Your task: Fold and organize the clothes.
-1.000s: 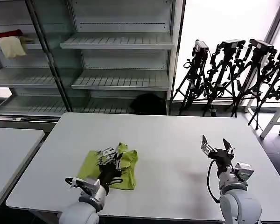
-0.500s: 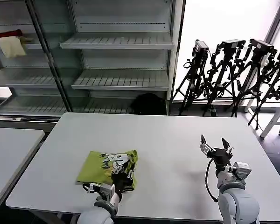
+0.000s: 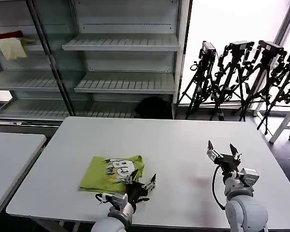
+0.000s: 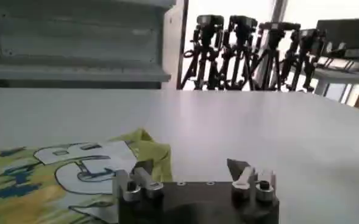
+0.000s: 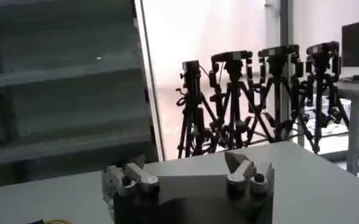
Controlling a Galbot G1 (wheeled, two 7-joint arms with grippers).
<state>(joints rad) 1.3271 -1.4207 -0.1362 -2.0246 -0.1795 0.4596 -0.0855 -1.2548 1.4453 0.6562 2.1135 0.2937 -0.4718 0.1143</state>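
lime-green t-shirt lies folded on the white table, near-left area, printed graphic facing up; the graphic also shows in the left wrist view. left gripper sits low over the table just right of the shirt's near right corner, jaws spread wide, holding nothing. right gripper is raised above the table's near-right part, well apart from the shirt, fingers spread wide and empty. far side: grey shelving; camera tripods by the window.
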